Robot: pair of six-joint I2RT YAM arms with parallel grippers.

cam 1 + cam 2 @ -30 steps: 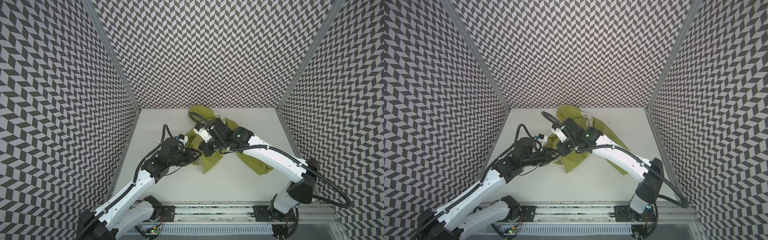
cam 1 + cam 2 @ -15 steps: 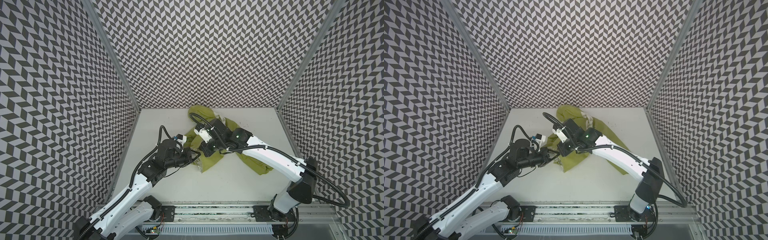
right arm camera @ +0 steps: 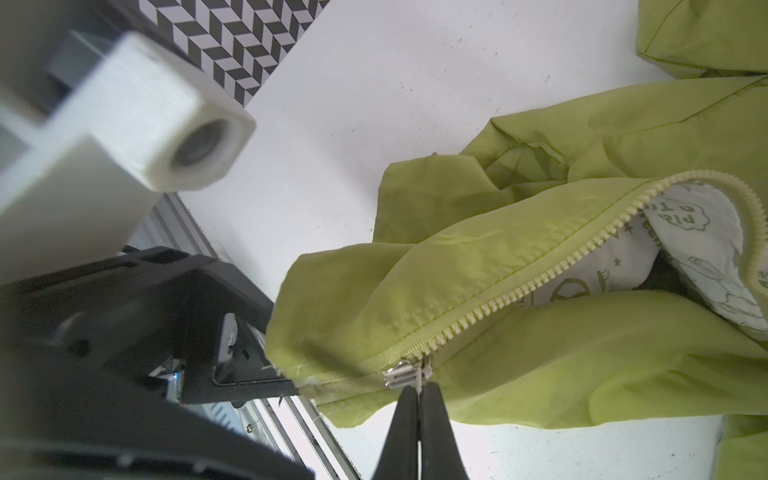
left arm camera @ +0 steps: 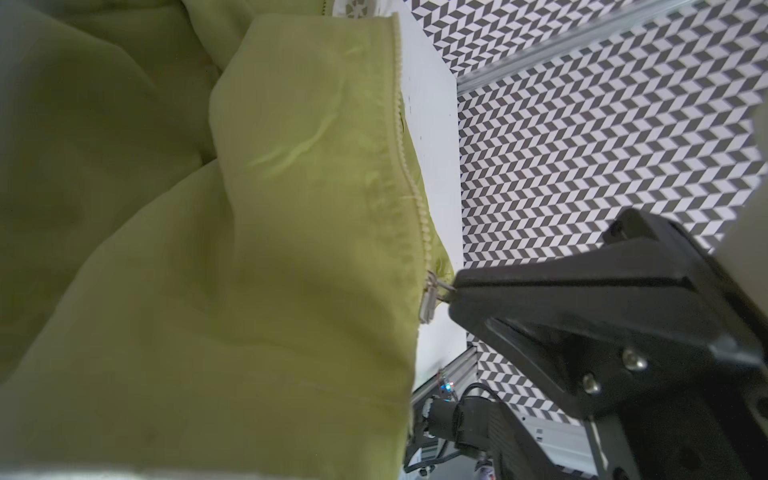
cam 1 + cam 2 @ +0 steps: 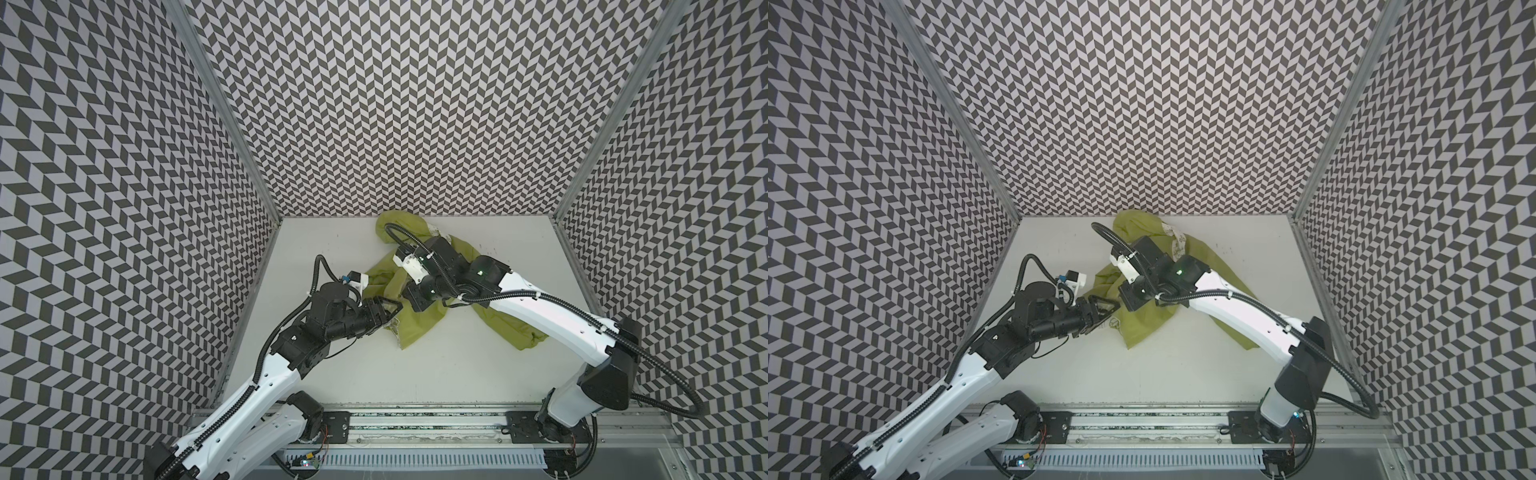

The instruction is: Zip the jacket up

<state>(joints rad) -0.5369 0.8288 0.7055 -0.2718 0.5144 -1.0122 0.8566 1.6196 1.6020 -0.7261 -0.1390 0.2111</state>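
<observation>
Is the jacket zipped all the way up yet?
No: in the right wrist view the teeth past the slider stand apart, with white lining of the jacket showing between them.

A white tabletop [image 5: 415,374], spread beneath the jaws, is enclosed beyond and to both sides of them by evenly lit, chevron-patterned walls [image 5: 415,104] joined at aluminium posts [image 5: 226,108].

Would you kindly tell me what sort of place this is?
Likely a robot test cell: chevron-patterned walls enclose a white table, and two arms stand on an aluminium rail.
</observation>
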